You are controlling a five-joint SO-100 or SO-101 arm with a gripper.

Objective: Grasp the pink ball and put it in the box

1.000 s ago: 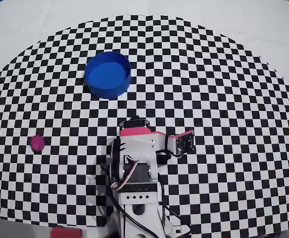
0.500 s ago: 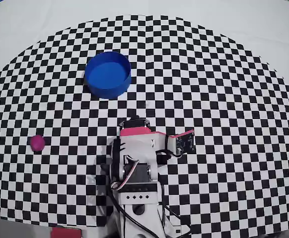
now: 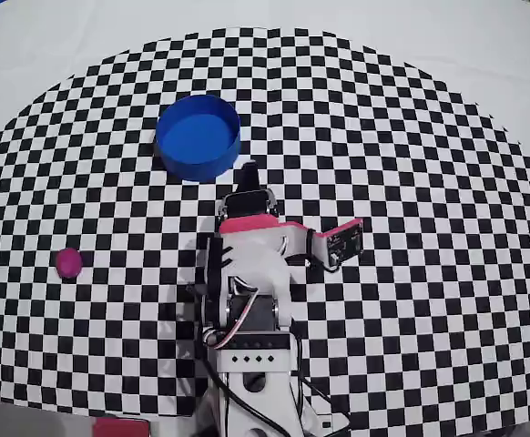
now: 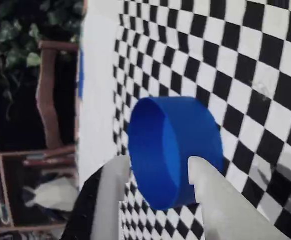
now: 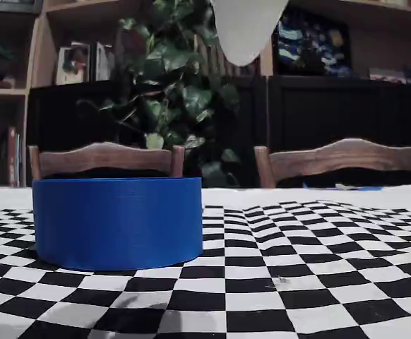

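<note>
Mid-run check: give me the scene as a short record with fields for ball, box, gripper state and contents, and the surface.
ball: the pink ball lies on the checkered mat at the left of the overhead view, far from the arm, untouched
box: the blue box stands upright, empty, above the arm in the overhead view
gripper: the gripper is open, holds nothing, and points toward the box in the wrist view
surface: the checkered mat lies on a white table
task status: ball not yet grasped
</note>
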